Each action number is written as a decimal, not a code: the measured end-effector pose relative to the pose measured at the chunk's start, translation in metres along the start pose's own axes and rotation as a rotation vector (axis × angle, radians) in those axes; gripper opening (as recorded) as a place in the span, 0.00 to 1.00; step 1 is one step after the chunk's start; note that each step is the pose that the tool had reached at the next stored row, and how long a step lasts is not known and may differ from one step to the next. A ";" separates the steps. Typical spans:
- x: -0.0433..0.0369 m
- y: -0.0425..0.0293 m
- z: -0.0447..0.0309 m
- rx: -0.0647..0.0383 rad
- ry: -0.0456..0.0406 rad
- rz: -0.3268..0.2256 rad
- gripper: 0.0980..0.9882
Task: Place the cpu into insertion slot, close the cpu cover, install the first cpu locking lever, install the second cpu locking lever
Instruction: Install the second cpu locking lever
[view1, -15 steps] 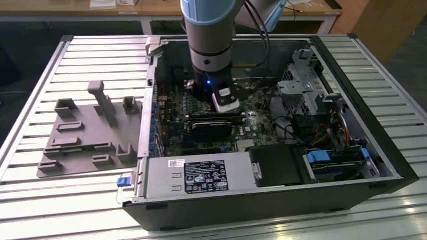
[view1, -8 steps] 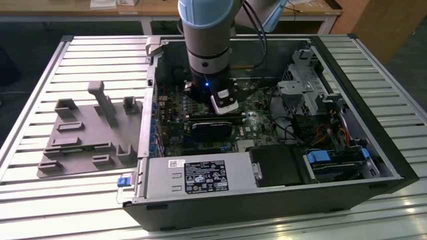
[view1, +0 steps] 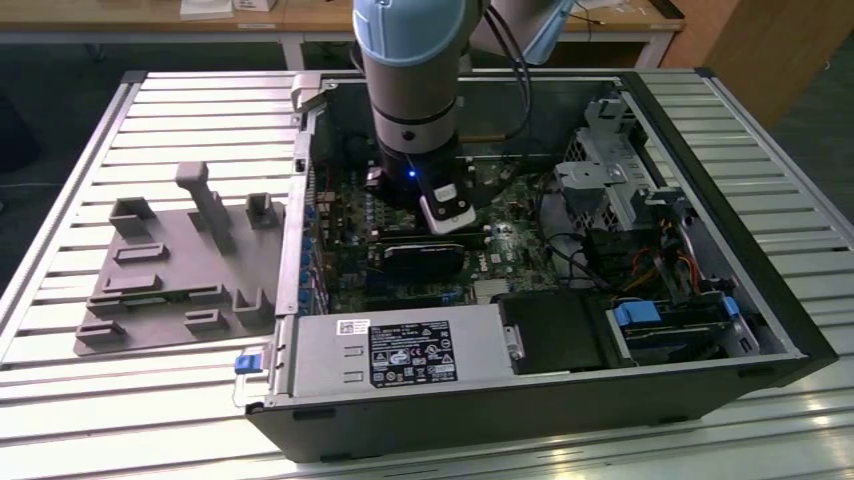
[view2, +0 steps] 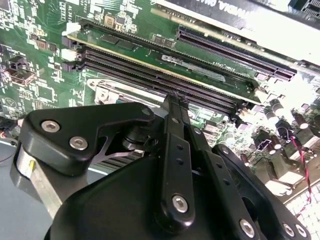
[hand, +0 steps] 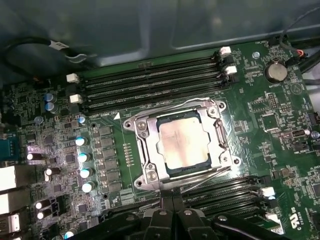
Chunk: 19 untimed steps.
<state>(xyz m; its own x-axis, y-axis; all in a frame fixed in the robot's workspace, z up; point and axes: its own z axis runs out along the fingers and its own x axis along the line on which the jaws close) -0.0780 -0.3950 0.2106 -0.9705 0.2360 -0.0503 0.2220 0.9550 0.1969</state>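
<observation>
The cpu (hand: 182, 142), a square chip with a silvery-tan top, lies flat in its socket on the green motherboard (hand: 260, 107). The cpu cover (hand: 149, 150), a silvery frame with a square window, lies down flat around it. One thin lever rod (hand: 200, 179) runs along the cover's side nearest my fingers, and another (hand: 167, 111) runs along the far side. My gripper (hand: 173, 204) hangs just off the near lever's side, black fingers pressed together, nothing seen between them. In the second wrist view the gripper (view2: 175, 100) tips point at the socket's metal edge (view2: 112, 92). The arm (view1: 414, 120) reaches down into the open computer case.
Black memory slots (hand: 150, 82) flank the socket on both sides. A black graphics card (view1: 427, 258) lies close to the wrist, and a power supply box (view1: 400, 350) fills the case's front. Drive cages and cables (view1: 641, 230) crowd the exterior view's right. A grey fixture plate (view1: 174, 270) lies outside the case.
</observation>
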 end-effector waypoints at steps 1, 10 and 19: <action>0.0002 -0.0008 0.0002 -0.006 0.0016 -0.001 0.00; 0.0051 -0.0071 0.0024 -0.049 0.0136 -0.008 0.00; 0.0078 -0.0133 0.0040 -0.095 0.0252 -0.010 0.00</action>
<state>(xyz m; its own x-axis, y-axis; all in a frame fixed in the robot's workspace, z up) -0.0882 -0.4051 0.2037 -0.9748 0.2213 -0.0281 0.2040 0.9356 0.2883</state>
